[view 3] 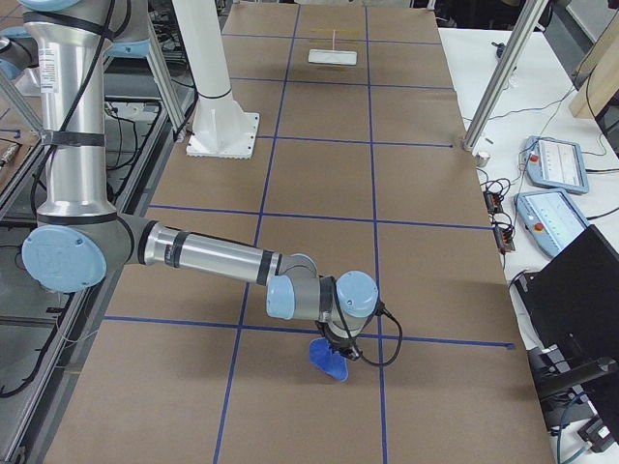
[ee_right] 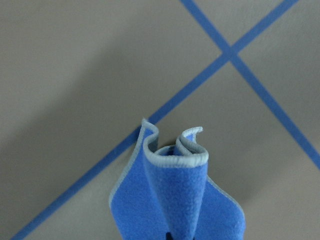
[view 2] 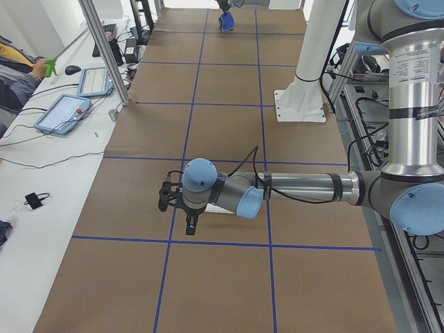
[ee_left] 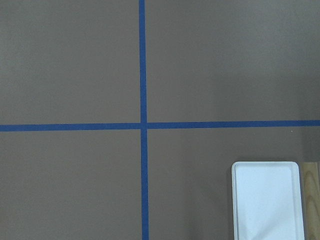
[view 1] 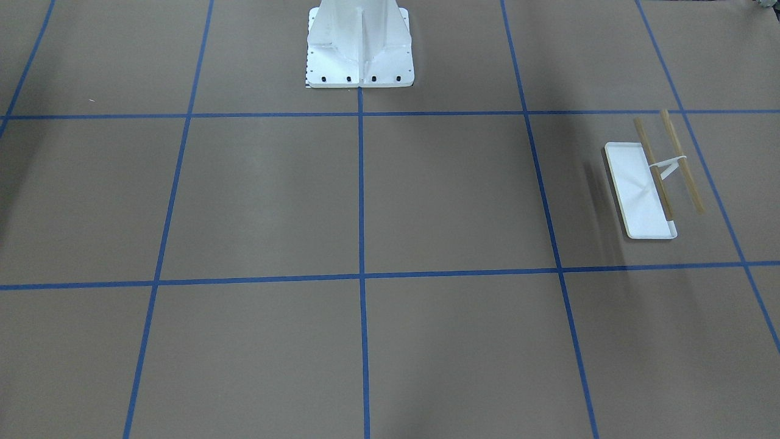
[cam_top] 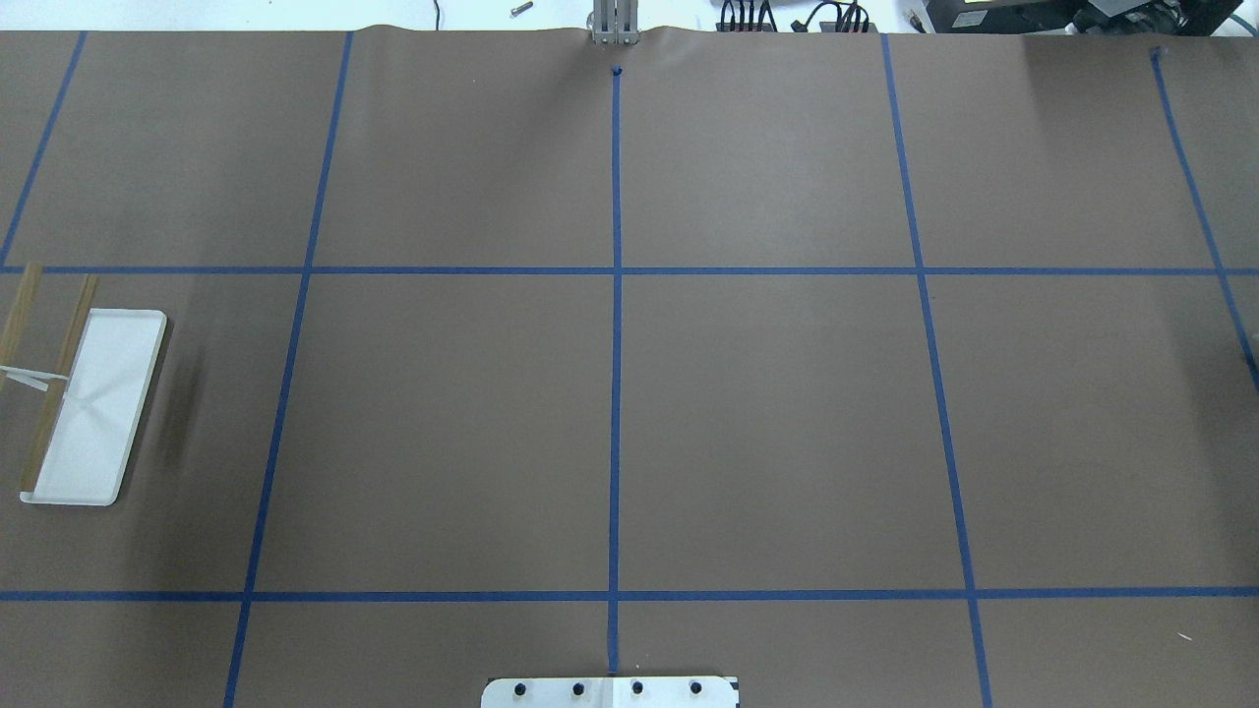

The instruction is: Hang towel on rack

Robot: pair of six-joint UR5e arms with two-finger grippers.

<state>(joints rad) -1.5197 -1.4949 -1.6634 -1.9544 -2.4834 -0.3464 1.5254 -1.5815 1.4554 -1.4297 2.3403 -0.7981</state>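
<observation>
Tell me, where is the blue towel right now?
In the exterior right view, the towel dangles bunched beneath the right gripper, the near arm's, beside a blue tape line, at the opposite table end from the rack.

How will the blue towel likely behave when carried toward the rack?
The towel looks floppy: its edges curl and fold in the right wrist view. Being thin, it is probably light and may sway. The fuzzy surface suggests it won't slip easily.
</observation>
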